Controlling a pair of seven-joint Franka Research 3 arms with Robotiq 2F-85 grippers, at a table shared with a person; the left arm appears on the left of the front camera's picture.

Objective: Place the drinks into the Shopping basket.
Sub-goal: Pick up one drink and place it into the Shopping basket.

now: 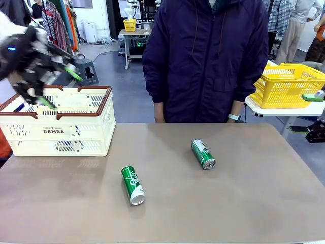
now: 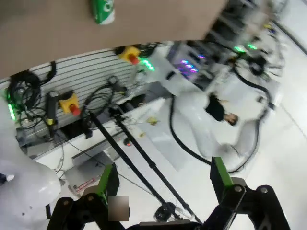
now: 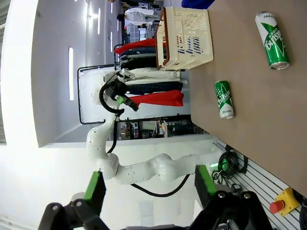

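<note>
In the front view the left gripper (image 1: 61,89), above the Shopping basket (image 1: 76,129) at the far left, is smeared to a blur, and its arm is cut off by the picture's left edge. The basket's near wall hides its floor (what lies inside cannot be told), and the fine print above "DAMDA" is too small to read. The person (image 1: 203,61) at the far side is cut off by the top edge, hands hidden behind the far edge of the table (image 1: 254,203). In the left wrist view a green can (image 2: 103,9) is cropped by the top edge, and the background is blurred.
</note>
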